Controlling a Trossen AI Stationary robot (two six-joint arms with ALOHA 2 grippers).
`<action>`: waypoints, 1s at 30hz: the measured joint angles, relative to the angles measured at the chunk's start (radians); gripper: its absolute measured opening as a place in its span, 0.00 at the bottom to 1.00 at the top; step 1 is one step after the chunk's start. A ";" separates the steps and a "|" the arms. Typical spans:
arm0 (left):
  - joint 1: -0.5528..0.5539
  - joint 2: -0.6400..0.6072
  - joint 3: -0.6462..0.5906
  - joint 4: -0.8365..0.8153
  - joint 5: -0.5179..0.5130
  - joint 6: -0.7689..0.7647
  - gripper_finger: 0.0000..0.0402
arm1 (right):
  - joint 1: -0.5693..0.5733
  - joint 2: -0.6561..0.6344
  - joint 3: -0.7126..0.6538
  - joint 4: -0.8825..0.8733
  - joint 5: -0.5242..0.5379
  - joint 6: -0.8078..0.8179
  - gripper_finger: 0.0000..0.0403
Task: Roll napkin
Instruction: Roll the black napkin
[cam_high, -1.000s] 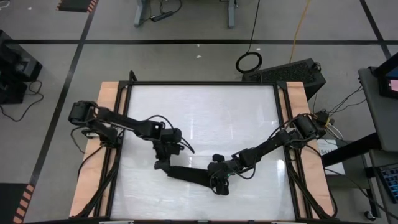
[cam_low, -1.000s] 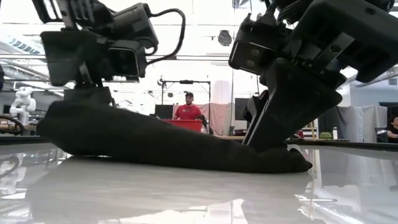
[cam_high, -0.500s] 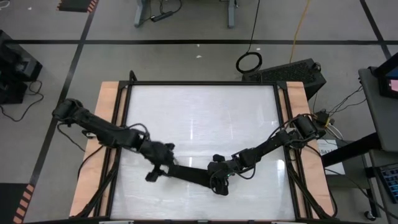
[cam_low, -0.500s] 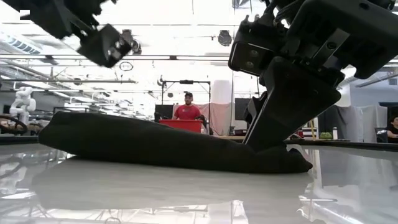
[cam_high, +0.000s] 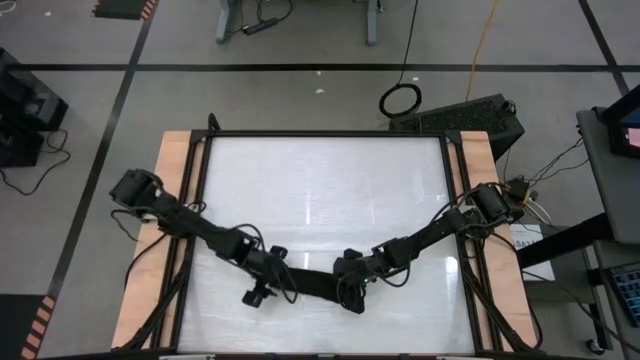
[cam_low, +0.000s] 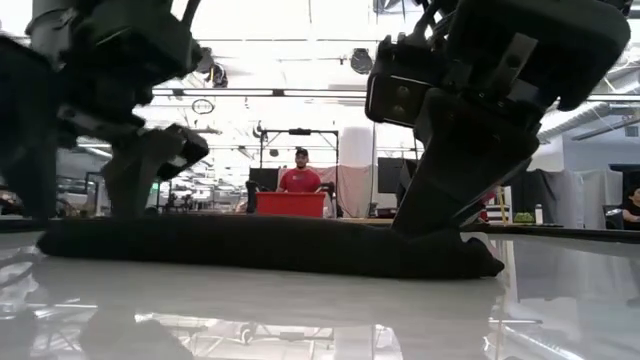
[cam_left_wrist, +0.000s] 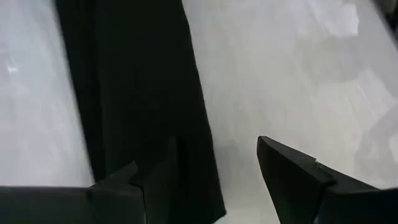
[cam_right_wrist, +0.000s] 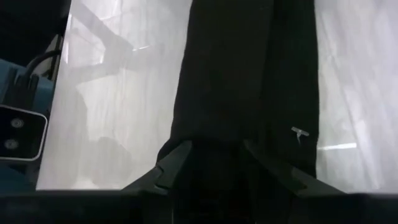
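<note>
Toward six o'clock on the table (cam_high: 320, 180) we see the napkin (cam_high: 305, 283) rolled flat; left gripper (cam_high: 256, 293), now lowered at its nine-o'clock end, stands open; right gripper (cam_high: 349, 296) clamps the other end.

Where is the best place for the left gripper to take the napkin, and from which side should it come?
Probably the free left end of the napkin, from above. It lies as a long flat band; the right gripper already pins the other end, and the open left gripper hovers by this one.
</note>
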 joint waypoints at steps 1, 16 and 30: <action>-0.005 0.009 0.000 -0.007 -0.003 0.000 0.56 | -0.003 0.000 0.000 0.001 -0.001 0.009 0.31; 0.001 0.064 0.004 -0.054 -0.071 -0.082 0.31 | -0.026 -0.025 -0.002 0.007 -0.077 0.064 0.31; 0.049 0.066 0.001 -0.056 0.074 -0.055 0.05 | 0.031 -0.175 -0.002 -0.022 -0.053 -0.196 0.31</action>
